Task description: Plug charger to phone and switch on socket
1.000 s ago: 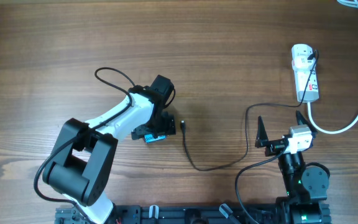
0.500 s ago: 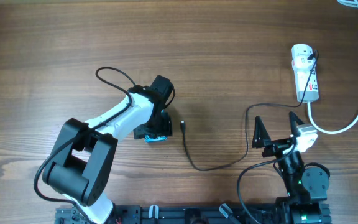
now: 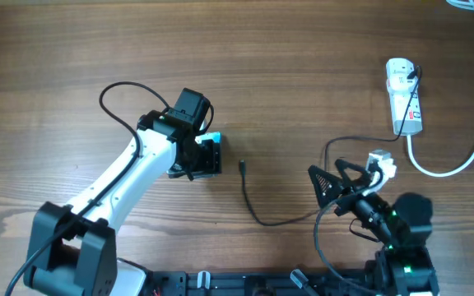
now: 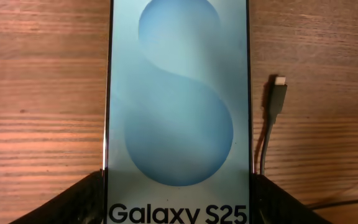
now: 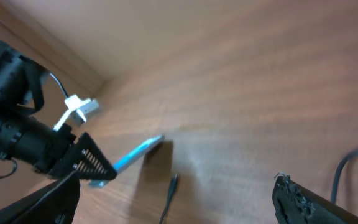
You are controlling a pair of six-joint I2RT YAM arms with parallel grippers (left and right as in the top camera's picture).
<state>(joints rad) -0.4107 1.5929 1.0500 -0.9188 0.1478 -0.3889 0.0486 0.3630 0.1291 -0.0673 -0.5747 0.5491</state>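
Observation:
The phone [image 4: 179, 106], cyan screen with a pale oval graphic and the text "Galaxy S25", fills the left wrist view. My left gripper [image 3: 197, 156] is shut on its text end, a jaw on each side. In the right wrist view the phone [image 5: 135, 154] is tilted, one end raised off the table. The charger is a thin black cable [image 3: 257, 215]; its connector tip [image 3: 243, 167] lies just right of the phone, apart from it, and also shows in the left wrist view [image 4: 277, 96]. My right gripper [image 3: 336, 177] is open and empty, facing left. The white socket [image 3: 403, 99] lies at the far right.
The socket's thick white cord [image 3: 459, 164] loops along the right edge of the wooden table [image 3: 303, 66]. The charger cable runs from the socket past my right arm. My left arm's black cable [image 3: 113, 103] arcs above its wrist.
My left arm has moved up with the phone, whose one end is now raised. My right arm has swung left, its open gripper now pointing toward the cable and phone.

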